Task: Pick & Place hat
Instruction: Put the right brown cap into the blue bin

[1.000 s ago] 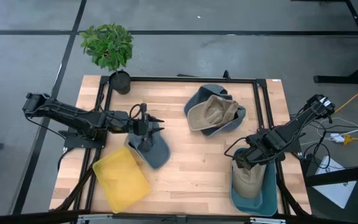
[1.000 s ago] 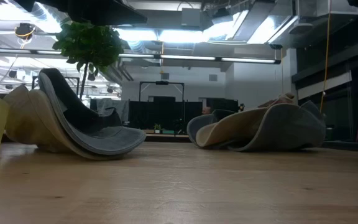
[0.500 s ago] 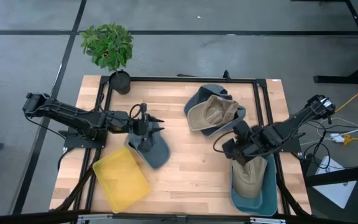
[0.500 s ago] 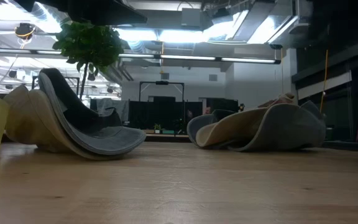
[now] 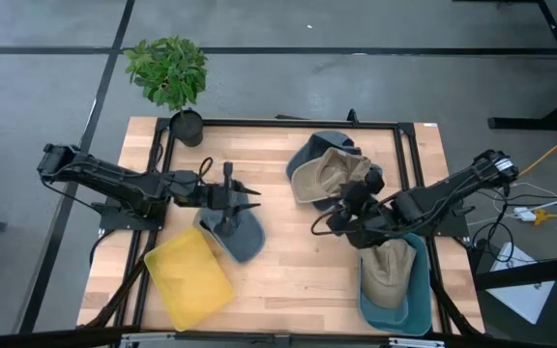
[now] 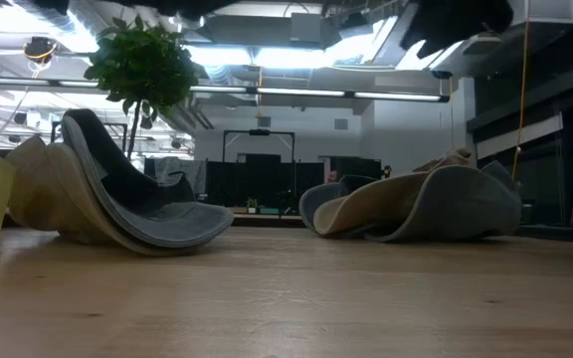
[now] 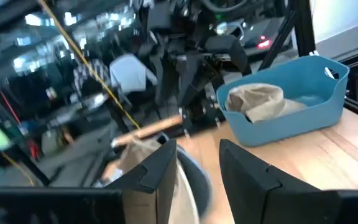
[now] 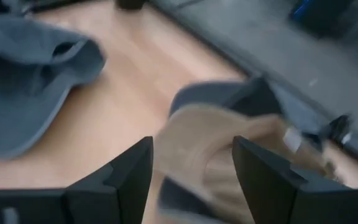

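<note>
The right gripper [image 5: 341, 215] hangs over the near edge of the pile of hats, its fingers [image 8: 120, 171] about half open and empty — nothing sits between them. The pile is a tan hat on a blue-grey one; in the right wrist view the tan hat [image 8: 229, 152] fills the gap beyond the fingertips, but no contact shows. Behind the gripper, toward the table's near right corner, the blue bin [image 5: 395, 300] holds another tan hat [image 5: 388, 271].

The left gripper [image 5: 245, 200] is over the grey hat [image 5: 235, 230] near the table's left-centre, with its fingers [image 7: 160, 168] parted and holding nothing. From above it seems right on the hat's upturned edge — but it is well above the hat, not touching it. Just beyond that hat, toward the near left corner, sits the yellow bin [image 5: 187, 275]. A potted plant [image 5: 170, 72] stands at the far left edge, well apart from both arms.
</note>
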Controlling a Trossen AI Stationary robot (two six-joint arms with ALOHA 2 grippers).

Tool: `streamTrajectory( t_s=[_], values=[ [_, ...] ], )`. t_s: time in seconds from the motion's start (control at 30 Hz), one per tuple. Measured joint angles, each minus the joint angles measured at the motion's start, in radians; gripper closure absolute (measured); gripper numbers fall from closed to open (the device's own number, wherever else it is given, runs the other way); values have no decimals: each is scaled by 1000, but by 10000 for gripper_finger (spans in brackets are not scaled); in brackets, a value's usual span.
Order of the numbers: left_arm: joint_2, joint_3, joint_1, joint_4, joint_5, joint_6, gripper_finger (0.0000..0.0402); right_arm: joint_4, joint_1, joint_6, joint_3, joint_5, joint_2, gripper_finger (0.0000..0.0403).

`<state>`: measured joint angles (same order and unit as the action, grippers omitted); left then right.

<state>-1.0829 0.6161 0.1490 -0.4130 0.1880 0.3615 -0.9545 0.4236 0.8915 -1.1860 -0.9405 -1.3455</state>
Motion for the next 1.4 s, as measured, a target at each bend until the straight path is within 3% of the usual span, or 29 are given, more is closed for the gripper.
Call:
streamTrajectory(
  t_s=[0.07, 0.37, 0.67, 0.93, 1.1, 1.23, 1.4],
  values=[
    [-42, 32, 0, 31, 0, -44, 294, 38, 0, -13, 0, -43, -34, 185],
    [-309, 177, -7, 91, 39, -100, 323, 201, 1, -69, 0, -41, -174, 185],
    [-502, 267, -52, 172, 102, -90, 327, 210, 68, -141, -3, 180, -183, 185],
    [-657, 330, -110, 151, 105, -89, 328, 209, 113, -186, -3, 200, -181, 185],
    [-737, 392, -127, 170, 164, -78, 314, 209, 101, -210, -3, 200, -181, 185],
    [-788, 430, -135, 187, 110, -36, 285, 207, 86, -230, -3, 200, -181, 185],
    [-841, 464, -134, 185, 125, -8, 243, 200, 66, -246, -3, 199, -181, 185]
  ],
)
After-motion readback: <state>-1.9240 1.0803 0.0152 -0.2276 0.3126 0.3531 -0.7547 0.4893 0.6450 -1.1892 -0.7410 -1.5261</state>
